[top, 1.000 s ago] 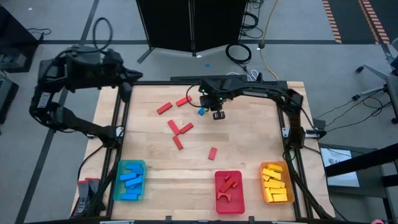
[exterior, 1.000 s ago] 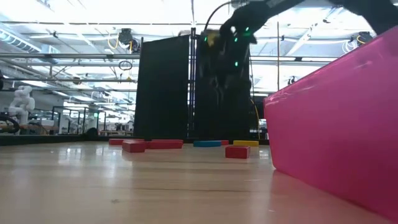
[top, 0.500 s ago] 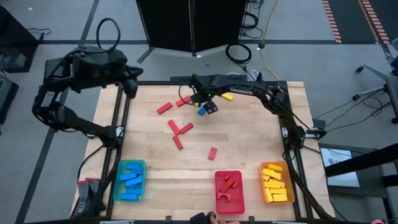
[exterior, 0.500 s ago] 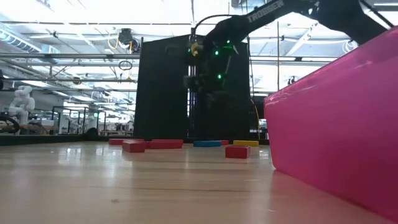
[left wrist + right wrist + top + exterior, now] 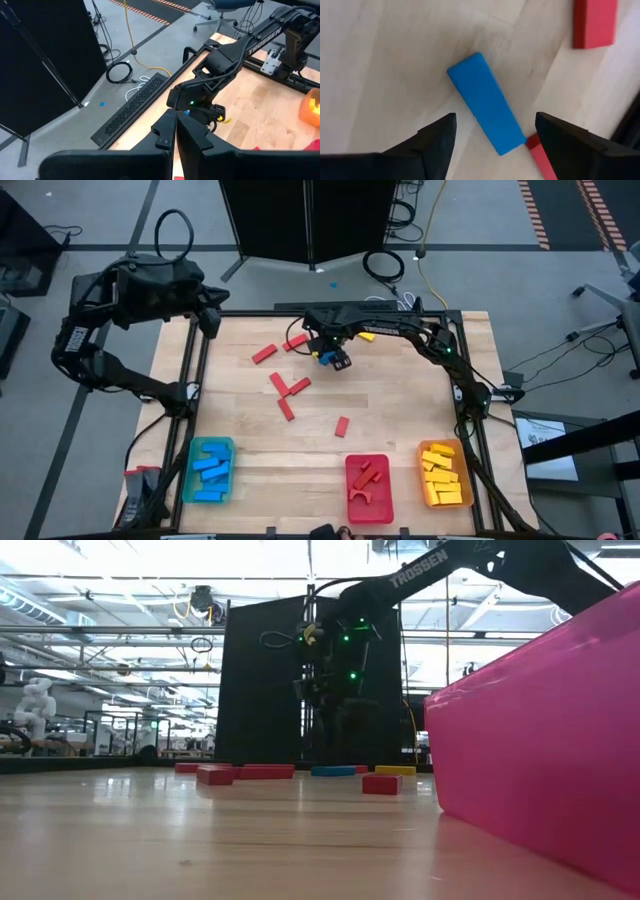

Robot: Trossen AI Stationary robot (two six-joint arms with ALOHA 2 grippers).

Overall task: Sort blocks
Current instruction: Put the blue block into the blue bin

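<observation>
Dark right arm stretched across the far edge of the pale wooden worktop (image 5: 400,400), right pincer (image 5: 337,357) hovering open above a blue block (image 5: 486,103) lying flat. Left pincer (image 5: 176,131) closed, parked off the far left corner. Red blocks (image 5: 288,388) scattered mid-worktop. Near edge: blue-filled green tray (image 5: 189,470), red tray (image 5: 349,490) with red pieces, yellow-filled orange tray (image 5: 424,475).

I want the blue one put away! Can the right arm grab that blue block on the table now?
Probably yes. The right gripper hangs open right above the blue block, which lies flat on the wood. One red block touches its end, but its long sides look free.
</observation>
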